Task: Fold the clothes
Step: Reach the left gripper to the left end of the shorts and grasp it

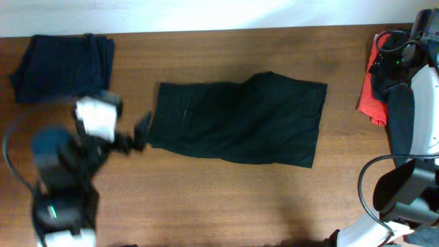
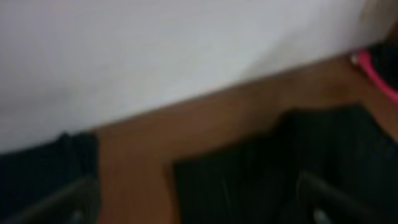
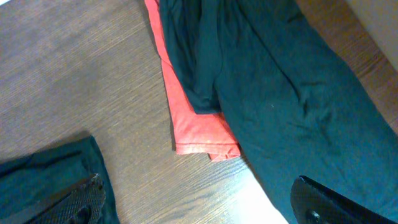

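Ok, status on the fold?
Left end effector open at left edge of black shorts. Right end effector open above red garment. Shorts flat, unfolded. Nothing blocking.

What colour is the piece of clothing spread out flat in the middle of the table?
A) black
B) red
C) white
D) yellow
A: the overhead view shows the black garment spread out in the middle, while the red garment lies off at the right edge and the navy one sits at the far left.
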Motion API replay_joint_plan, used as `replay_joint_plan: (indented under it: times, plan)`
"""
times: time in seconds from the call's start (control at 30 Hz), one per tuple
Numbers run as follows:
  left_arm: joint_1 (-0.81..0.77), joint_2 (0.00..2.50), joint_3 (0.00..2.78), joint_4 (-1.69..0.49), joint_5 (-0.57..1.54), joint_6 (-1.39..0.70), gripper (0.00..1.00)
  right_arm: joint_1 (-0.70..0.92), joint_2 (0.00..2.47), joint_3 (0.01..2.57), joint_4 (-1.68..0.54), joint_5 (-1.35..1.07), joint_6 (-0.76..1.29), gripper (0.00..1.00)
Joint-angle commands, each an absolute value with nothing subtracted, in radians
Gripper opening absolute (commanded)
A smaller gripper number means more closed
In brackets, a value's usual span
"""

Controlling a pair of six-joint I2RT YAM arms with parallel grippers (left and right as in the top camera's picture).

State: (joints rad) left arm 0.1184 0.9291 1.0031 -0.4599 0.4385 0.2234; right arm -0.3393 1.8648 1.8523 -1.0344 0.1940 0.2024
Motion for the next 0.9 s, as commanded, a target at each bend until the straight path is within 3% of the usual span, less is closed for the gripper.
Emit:
replay_joint_plan:
  times: [0.0, 0.37, 0.47, 0.53, 0.8, 0.87]
  plan:
    - [0.123, 1.256, 1.378, -0.710, 0.518, 0.257, 0.99, -0.334, 1.858, 1.862, -1.033, 0.211, 0.195, 0.99]
    - [0.121, 1.816, 1.491, -0.715, 0.538, 0.147, 0.99, -0.334, 1.858, 1.862, -1.033, 0.211, 0.195, 0.99]
    - [0.121, 1.941, 1.491, -0.722, 0.567, 0.143, 0.97, -0.336, 1.858, 1.862, -1.033, 0.211, 0.195, 0.99]
    - [0.121, 2.030, 1.491, -0.730, 0.573, 0.143, 0.89, -0.334, 1.858, 1.862, -1.033, 0.211, 0.195, 0.99]
    - [0.112, 2.217, 1.487, -0.806, 0.651, 0.144, 0.89, -0.334, 1.858, 1.862, -1.033, 0.211, 0.195, 0.99]
    - [0.097, 2.229, 1.483, -0.805, 0.675, 0.144, 0.78, -0.334, 1.858, 1.862, -1.033, 0.211, 0.195, 0.99]
